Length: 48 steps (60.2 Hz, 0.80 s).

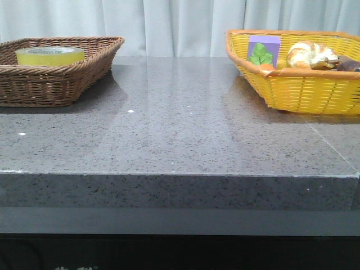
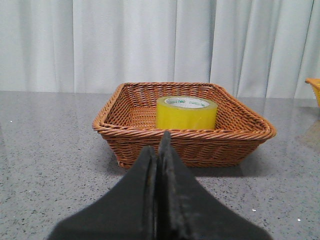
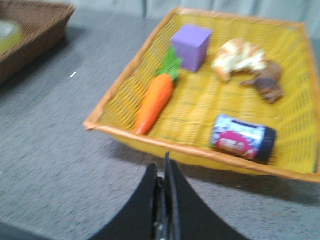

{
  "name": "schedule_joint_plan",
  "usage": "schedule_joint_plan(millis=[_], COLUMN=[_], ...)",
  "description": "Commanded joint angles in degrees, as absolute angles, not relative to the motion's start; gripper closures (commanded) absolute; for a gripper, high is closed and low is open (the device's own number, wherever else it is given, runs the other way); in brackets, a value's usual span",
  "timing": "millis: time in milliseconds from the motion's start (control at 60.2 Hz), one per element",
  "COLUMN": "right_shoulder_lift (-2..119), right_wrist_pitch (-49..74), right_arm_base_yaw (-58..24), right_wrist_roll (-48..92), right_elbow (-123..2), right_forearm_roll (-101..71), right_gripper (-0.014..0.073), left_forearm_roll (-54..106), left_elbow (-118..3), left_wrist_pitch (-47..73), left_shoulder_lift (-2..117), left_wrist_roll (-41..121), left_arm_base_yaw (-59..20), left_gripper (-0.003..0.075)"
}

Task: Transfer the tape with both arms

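Left wrist view has the tape (image 2: 186, 113) lying flat in the brown wicker basket (image 2: 165, 134), one roll, its white core printed in green; only the letters "heo" read clearly. The left end effector (image 2: 157, 145) sits low in front of that basket, fingers pressed together, gripping nothing. Front view: two baskets on the grey worktop (image 1: 169, 135), the brown one at ten o'clock with the tape inside, the yellow basket (image 1: 304, 90) at two o'clock. Right wrist view, slightly blurred: the right end effector (image 3: 162, 167) is also closed and empty, just short of the yellow basket's rim. Inside: one carrot (image 3: 156, 100), one purple block (image 3: 191, 46), one bread piece (image 3: 239, 57), one can (image 3: 242, 139), its label unreadable.
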<state>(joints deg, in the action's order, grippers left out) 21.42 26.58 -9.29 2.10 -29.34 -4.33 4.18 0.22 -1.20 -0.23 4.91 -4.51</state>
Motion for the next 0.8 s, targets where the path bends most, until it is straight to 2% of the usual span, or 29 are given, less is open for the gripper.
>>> schedule_joint_plan(millis=[0,199,349,781], right_shoulder_lift=[15.59,2.11,-1.94,-1.93], right_wrist_pitch=[14.36,5.70,1.81,0.92], right_arm_base_yaw=[-5.88,-0.83,-0.68,-0.68], right_wrist_roll=[2.43,2.43,2.43,2.43], right_elbow=[-24.26,-7.56,-0.19,1.17], right_forearm_roll=[-5.20,-8.30,-8.30,-8.30], right_gripper=[0.0661,0.0661,0.0661,0.0661], left_forearm_roll=[4.33,4.33,4.33,4.33], left_elbow=[0.64,0.64,0.64,0.64], left_wrist_pitch=[-6.03,-6.03,-6.03,-6.03], left_shoulder_lift=[-1.31,-1.31,-1.31,-1.31], left_wrist_roll=[4.43,4.43,4.43,4.43], left_arm_base_yaw=[-4.46,-4.46,-4.46,-4.46], left_gripper=[0.0741,0.0741,0.0741,0.0741])
